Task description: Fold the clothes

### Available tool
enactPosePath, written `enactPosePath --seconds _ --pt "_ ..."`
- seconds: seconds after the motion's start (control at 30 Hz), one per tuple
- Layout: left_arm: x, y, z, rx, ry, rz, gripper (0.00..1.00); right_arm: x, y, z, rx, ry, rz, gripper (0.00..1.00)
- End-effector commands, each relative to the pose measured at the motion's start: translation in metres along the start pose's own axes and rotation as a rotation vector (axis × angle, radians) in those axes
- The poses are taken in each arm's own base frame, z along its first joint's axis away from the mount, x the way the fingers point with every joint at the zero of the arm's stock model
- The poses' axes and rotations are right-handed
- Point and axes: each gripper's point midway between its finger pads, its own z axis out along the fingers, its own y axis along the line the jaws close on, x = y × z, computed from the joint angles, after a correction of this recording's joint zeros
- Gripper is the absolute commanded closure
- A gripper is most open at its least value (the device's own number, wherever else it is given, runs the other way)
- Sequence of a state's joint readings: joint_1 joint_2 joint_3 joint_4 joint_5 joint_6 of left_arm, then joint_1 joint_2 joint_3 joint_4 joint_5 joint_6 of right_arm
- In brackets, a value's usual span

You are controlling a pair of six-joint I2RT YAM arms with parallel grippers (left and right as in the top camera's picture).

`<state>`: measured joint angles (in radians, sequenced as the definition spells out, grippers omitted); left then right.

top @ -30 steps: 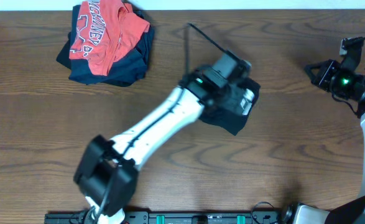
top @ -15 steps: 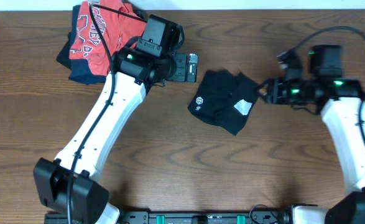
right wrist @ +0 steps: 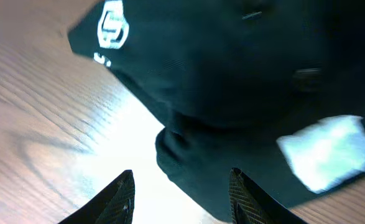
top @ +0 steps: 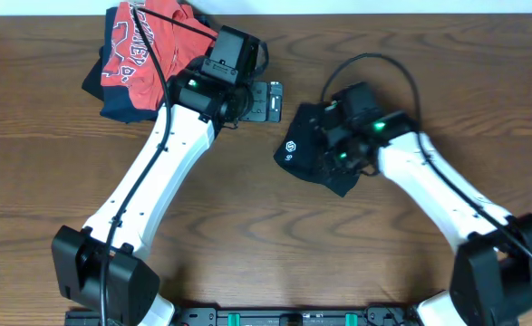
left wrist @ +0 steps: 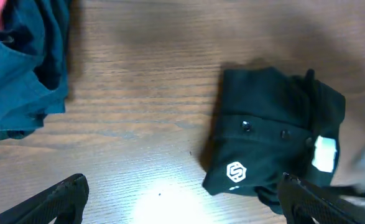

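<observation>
Black T-shirt [top: 313,156] folded into small bundle on wooden table [top: 275,254], just right of centre. White hexagon logo [top: 290,149] at its left edge, facing up. White label [left wrist: 325,154] toward its right side.

Left gripper [left wrist: 182,186] spread wide, nothing held. Hovering over bare wood just left of and slightly beyond the T-shirt, apart from it. Between the T-shirt and the clothes pile.

Right gripper [right wrist: 181,196] directly above the T-shirt's right half in overhead view. Fingers parted, nothing clamped between them. One tip above bare wood at the fabric's edge, the other above the fabric in right wrist view. Cannot tell whether touching the cloth.

Far left: red-orange shirt [top: 148,45] with printed lettering, crumpled on top of navy garment [top: 125,104]. Pile well apart from the T-shirt. Navy cloth also at left edge of left wrist view.
</observation>
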<state>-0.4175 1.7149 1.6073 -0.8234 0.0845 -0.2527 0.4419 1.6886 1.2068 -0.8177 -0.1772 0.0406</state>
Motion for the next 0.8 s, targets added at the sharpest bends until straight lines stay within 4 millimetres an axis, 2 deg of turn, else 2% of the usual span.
enactPosePath --seconds 0.0,0.13,0.3,0.4,0.47,0.67,0.77 --pt "0.0 0.02 0.005 -0.049 0.01 -0.052 0.02 0.01 0.003 0.017 0.08 0.054 -0.067 0.53" --pt "-0.001 0.039 0.005 -0.073 0.015 -0.112 0.02 0.017 0.008 0.028 0.139 0.089 -0.092 0.53" --pt "0.005 0.055 0.01 -0.097 0.033 -0.159 0.02 0.017 -0.016 0.031 0.327 0.083 -0.035 0.59" --pt "0.007 0.056 0.012 -0.099 0.04 -0.16 0.02 0.012 -0.034 0.025 0.445 0.05 -0.001 0.6" --pt "0.007 0.056 0.012 -0.099 0.04 -0.16 0.02 0.009 -0.037 0.023 0.464 0.032 -0.002 0.59" --pt "0.008 0.056 0.012 -0.1 0.041 -0.16 0.02 0.003 -0.032 0.028 0.45 0.01 -0.01 0.54" --pt "0.009 0.057 0.012 -0.101 0.046 -0.16 0.02 0.005 -0.03 0.036 0.439 0.024 -0.014 0.57"
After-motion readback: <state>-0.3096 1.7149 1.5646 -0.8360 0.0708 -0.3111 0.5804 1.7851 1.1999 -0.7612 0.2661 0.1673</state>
